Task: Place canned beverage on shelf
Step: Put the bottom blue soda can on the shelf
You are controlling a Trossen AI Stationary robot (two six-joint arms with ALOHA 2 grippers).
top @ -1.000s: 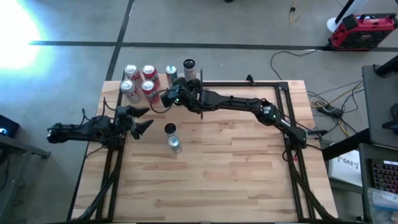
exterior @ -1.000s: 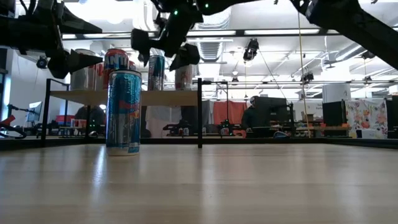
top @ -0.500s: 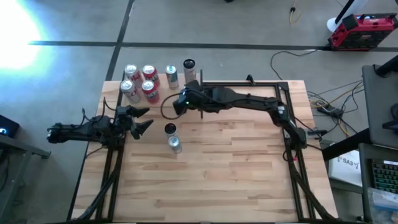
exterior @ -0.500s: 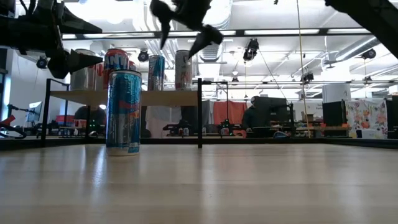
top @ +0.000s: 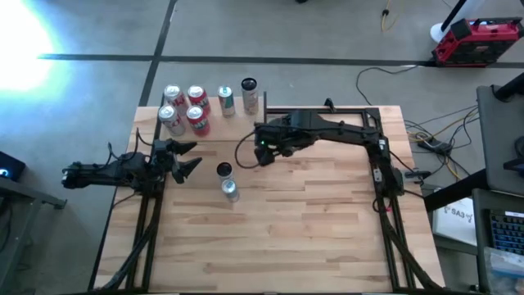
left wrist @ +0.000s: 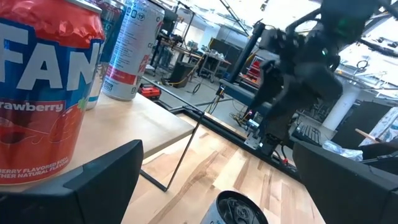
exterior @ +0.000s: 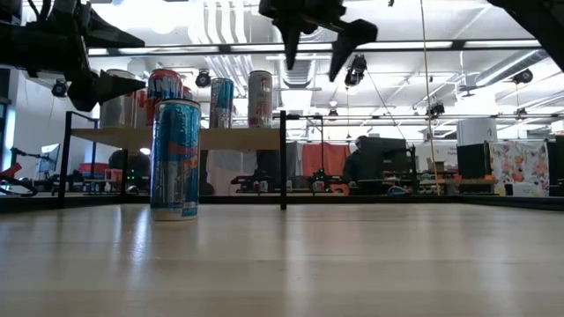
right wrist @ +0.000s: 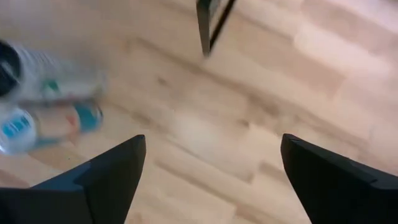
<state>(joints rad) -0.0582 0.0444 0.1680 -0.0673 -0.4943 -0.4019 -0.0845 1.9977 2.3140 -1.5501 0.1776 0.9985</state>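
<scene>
The shelf (top: 225,124) is a pale wood board on a thin black frame at the table's far left; it also shows in the low view (exterior: 229,138). Several cans stand on it, among them two red-and-white ones (top: 196,97) and a silver one (top: 250,94) at its right end (exterior: 260,99). A blue can (top: 227,180) stands upright on the tabletop in front of the shelf (exterior: 174,158). My right gripper (top: 262,153) is open and empty, high above the table, right of the blue can (exterior: 317,40). My left gripper (top: 188,157) is open and empty, left of the blue can, beside the shelf.
The shelf's black front leg (exterior: 283,158) stands on the tabletop between the blue can and my right gripper. The striped wood tabletop (top: 311,221) stretches to the near and right edges. A person sits at a desk in the room behind (exterior: 363,167).
My right gripper has drawn back from the cans on the shelf, going toward the table's right and near edges, staying open and empty. The cans on the shelf and the blue can have stayed where they were.
</scene>
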